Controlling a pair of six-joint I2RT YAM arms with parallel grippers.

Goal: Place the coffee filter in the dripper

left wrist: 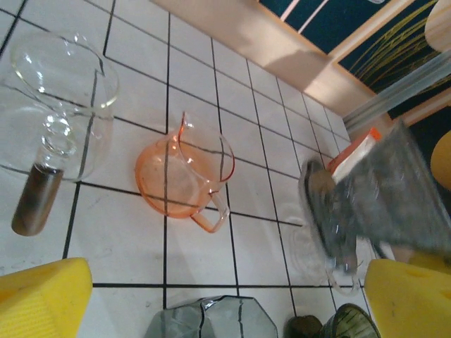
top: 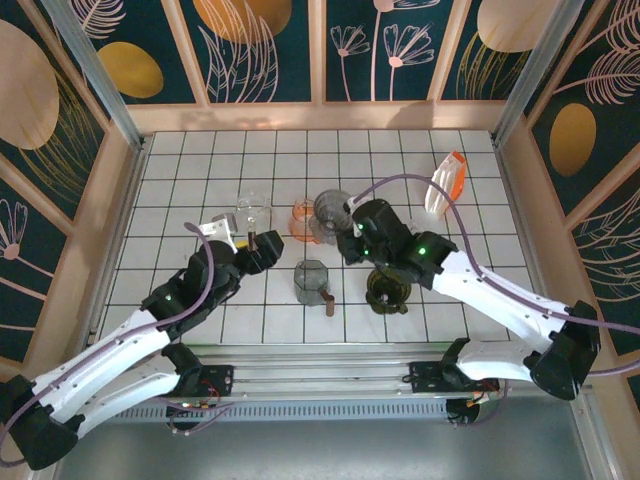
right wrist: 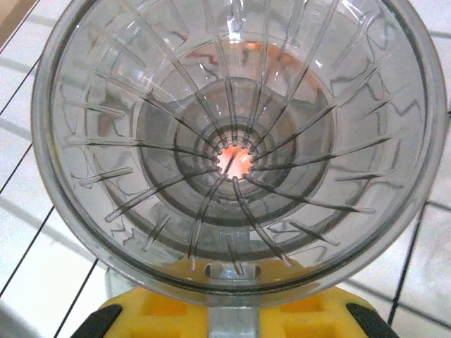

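One clear ribbed plastic dripper (right wrist: 232, 141) is gripped by your right claw (top: 345, 218) midway between the bench (top: 180, 190) edges; your left claw (left wrist: 225, 274) is wide open.

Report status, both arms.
Left gripper open, empty. Right gripper shut on smoky ribbed plastic dripper, held tilted, empty. Orange translucent jug close beside.

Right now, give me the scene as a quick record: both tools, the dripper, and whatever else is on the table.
left tool: open, empty, just near of the glass server
right tool: shut on the smoky dripper, which is tilted
dripper inside: bare ribs, nothing in it
mid table: orange jug, grey faceted cup, dark green cup
far right: white-and-orange item, contents too small to tell
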